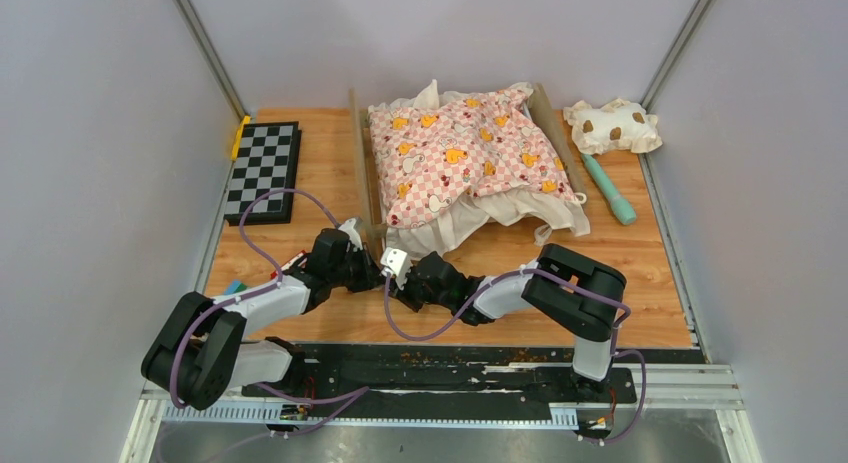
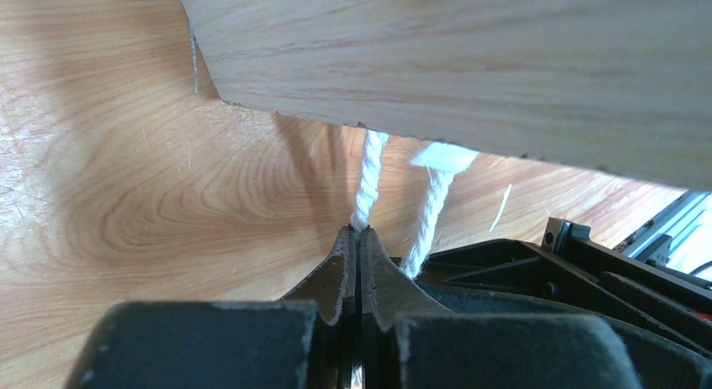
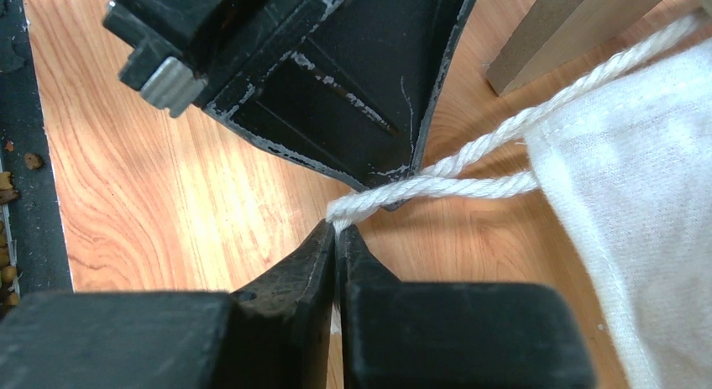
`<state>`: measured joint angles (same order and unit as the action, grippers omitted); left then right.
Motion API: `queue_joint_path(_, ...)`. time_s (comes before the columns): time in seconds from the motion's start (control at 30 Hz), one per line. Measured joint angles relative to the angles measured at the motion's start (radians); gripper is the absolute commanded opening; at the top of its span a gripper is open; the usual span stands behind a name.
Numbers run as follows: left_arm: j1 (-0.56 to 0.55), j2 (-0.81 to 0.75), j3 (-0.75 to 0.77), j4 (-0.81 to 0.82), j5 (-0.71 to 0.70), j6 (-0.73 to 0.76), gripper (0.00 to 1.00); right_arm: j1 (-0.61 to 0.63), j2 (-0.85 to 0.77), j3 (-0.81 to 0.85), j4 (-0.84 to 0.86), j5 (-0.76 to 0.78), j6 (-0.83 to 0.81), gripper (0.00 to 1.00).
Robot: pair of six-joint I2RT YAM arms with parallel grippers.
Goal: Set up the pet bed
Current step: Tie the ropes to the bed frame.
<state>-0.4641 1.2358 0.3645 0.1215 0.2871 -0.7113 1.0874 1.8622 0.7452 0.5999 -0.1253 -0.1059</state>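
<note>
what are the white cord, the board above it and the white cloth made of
Cord: twisted white fibre, probably cotton, matte; plied strands show. Pet bed board: light wood, seemingly unvarnished; grain lines, rough cut edge. Cloth: white woven fabric, matte; fine weave visible.

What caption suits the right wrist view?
Right gripper shut on a white cord trailing from white fabric over a wooden table.

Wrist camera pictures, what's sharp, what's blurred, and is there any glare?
Left wrist view: the white twisted cord and light-wood board are sharp, the left gripper blurs at the bottom, and the right edge washes out bright. Right wrist view: cord crisp, right gripper soft up close, a pale sheen on the wooden tabletop.
</note>
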Motion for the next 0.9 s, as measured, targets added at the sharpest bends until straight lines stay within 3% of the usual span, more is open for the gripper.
queue_joint_path(0.2,0.000,0.000,0.000,-0.001,0.000,0.000,0.00,0.000,0.000,0.008,-0.012,-0.002,0.000,0.00)
queue_joint_path(0.33,0.000,-0.001,0.000,-0.007,0.000,0.000,0.07,0.000,0.000,0.016,-0.027,-0.009,0.000,0.00)
queue_joint_path(0.9,-0.001,-0.041,0.000,-0.059,0.000,0.000,0.18,-0.002,0.000,0.021,-0.036,-0.021,0.000,0.00)
